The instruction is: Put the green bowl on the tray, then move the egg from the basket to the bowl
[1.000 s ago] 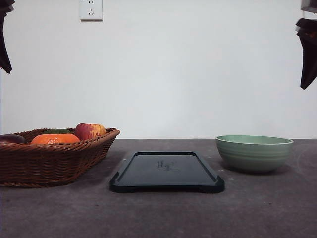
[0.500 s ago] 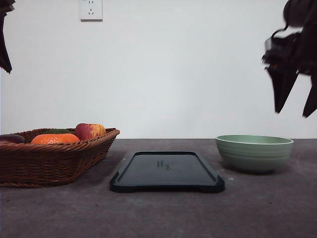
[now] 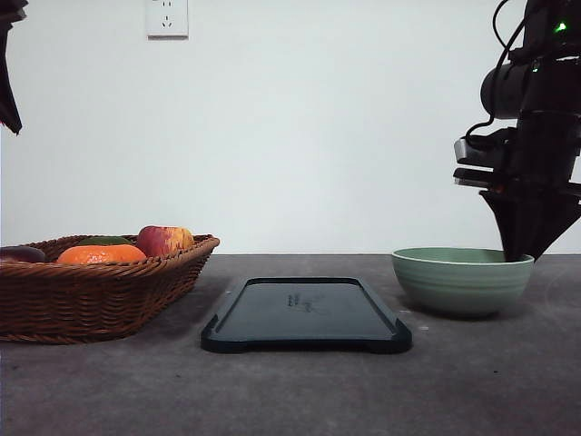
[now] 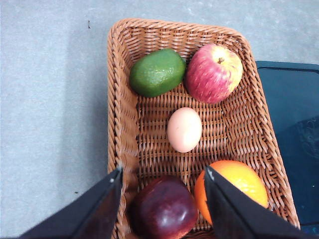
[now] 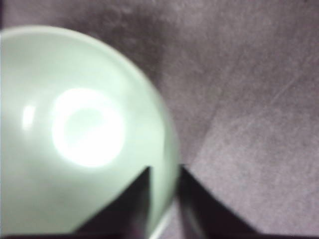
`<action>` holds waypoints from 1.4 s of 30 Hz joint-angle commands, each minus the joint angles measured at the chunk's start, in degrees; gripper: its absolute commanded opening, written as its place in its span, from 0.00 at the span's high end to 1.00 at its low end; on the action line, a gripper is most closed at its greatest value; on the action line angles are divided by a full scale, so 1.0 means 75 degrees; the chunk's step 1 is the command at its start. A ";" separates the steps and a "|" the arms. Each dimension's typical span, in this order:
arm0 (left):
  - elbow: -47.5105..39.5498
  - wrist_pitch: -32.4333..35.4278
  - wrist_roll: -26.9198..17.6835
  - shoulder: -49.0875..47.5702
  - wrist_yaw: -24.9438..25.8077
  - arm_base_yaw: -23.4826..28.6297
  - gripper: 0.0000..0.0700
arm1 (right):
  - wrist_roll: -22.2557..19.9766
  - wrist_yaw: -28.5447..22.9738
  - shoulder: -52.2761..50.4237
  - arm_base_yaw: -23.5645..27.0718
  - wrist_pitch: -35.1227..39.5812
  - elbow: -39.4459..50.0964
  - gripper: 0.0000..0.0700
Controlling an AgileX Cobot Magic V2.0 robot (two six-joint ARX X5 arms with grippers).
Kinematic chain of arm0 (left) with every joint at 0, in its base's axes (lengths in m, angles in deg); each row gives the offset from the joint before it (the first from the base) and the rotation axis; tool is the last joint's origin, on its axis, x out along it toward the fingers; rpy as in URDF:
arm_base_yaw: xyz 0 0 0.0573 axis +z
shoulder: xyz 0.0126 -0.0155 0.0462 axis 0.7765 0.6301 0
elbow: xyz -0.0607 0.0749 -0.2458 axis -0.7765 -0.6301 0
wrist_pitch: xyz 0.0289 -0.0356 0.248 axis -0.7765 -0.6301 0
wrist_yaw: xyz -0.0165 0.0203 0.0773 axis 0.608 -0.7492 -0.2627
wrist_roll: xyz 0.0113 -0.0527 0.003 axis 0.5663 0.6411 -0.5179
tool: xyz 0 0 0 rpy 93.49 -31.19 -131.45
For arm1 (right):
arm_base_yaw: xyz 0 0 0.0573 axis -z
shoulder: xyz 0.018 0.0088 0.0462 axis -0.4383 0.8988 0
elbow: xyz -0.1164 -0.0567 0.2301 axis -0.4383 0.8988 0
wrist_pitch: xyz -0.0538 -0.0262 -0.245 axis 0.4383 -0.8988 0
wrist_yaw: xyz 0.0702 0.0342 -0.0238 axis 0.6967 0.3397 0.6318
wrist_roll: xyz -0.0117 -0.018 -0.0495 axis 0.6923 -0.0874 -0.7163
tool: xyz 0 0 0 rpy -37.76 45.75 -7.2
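Observation:
The pale green bowl [image 3: 458,282] [image 5: 75,124] stands on the table right of the dark tray [image 3: 304,313] [image 4: 294,99]. My right gripper [image 3: 522,252] [image 5: 164,199] has come down on the bowl's right rim, one finger inside and one outside, shut on the rim. The egg [image 4: 184,129] lies in the middle of the wicker basket [image 3: 91,291] [image 4: 117,99]. High above the basket hangs my left gripper [image 4: 162,206] [image 3: 7,73], open and holding nothing.
Around the egg the basket also holds a red-yellow apple [image 4: 213,73] [image 3: 163,241], a green fruit [image 4: 157,72], an orange [image 4: 232,186] [image 3: 100,254] and a dark red fruit [image 4: 164,211]. A socket [image 3: 167,18] is on the back wall.
My right arm came down from the upper right onto the bowl's right rim and its fingers closed on it. The bowl shifted slightly left. The left arm has not moved.

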 commanded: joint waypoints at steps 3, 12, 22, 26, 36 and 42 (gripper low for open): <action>0.0184 0.0031 0.0015 0.0044 0.0044 -0.0020 0.55 | -0.0039 -0.0178 0.0162 -0.0029 -0.0111 -0.0181 1.00; 0.0184 0.0032 0.0015 0.0044 0.0044 -0.0020 0.55 | -0.0035 -0.0248 0.0160 -0.0164 -0.1614 -0.1118 1.00; 0.0184 0.0034 0.0012 0.0044 0.0044 -0.0020 0.55 | 0.0412 -0.0022 0.0161 -0.1396 -0.1610 -0.2637 1.00; 0.0184 0.0034 0.0009 0.0044 0.0044 -0.0020 0.55 | 0.0630 0.0018 0.0199 -0.2060 -0.0995 -0.2707 1.00; 0.0184 0.0031 0.0009 0.0044 0.0044 -0.0017 0.55 | 0.1182 0.0198 0.1060 -0.2755 -0.0407 -0.2707 1.00; 0.0184 0.0031 0.0009 0.0044 0.0044 -0.0017 0.55 | 0.1218 0.0159 0.1529 -0.2834 -0.0373 -0.2707 1.00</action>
